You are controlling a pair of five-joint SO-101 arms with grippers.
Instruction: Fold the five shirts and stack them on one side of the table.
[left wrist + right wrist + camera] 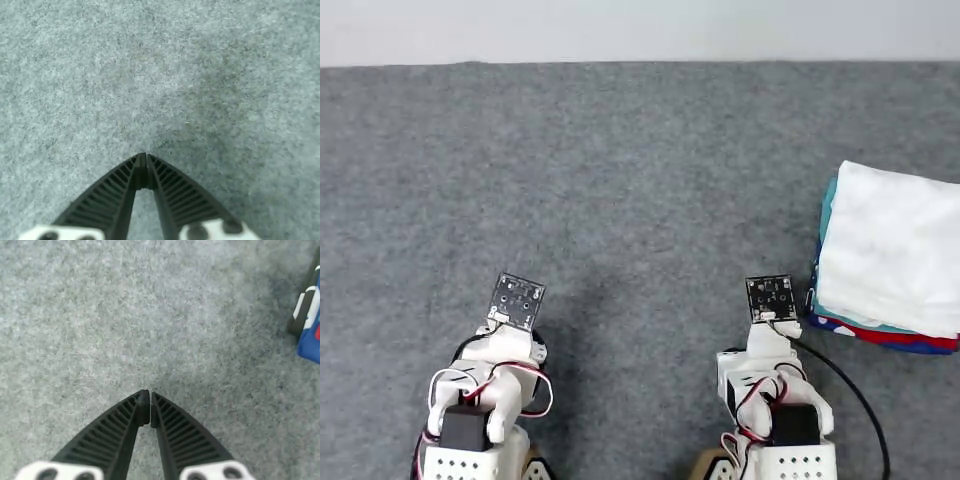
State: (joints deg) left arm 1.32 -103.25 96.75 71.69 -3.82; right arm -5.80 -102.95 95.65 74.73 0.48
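A stack of folded shirts (890, 262) lies at the table's right edge, a white one on top with teal, red and blue layers under it. A blue corner of the stack (309, 325) is in the right wrist view. Both arms sit folded back at the near edge. My left gripper (145, 161) is shut with nothing in it over bare grey felt, low at the left in the high view (516, 302). My right gripper (146, 399) is shut and empty too, just left of the stack in the high view (771, 297).
Grey felt (620, 180) covers the whole table. A black cable (850, 385) runs from the right arm toward the near right corner. The wall edge lies along the far side.
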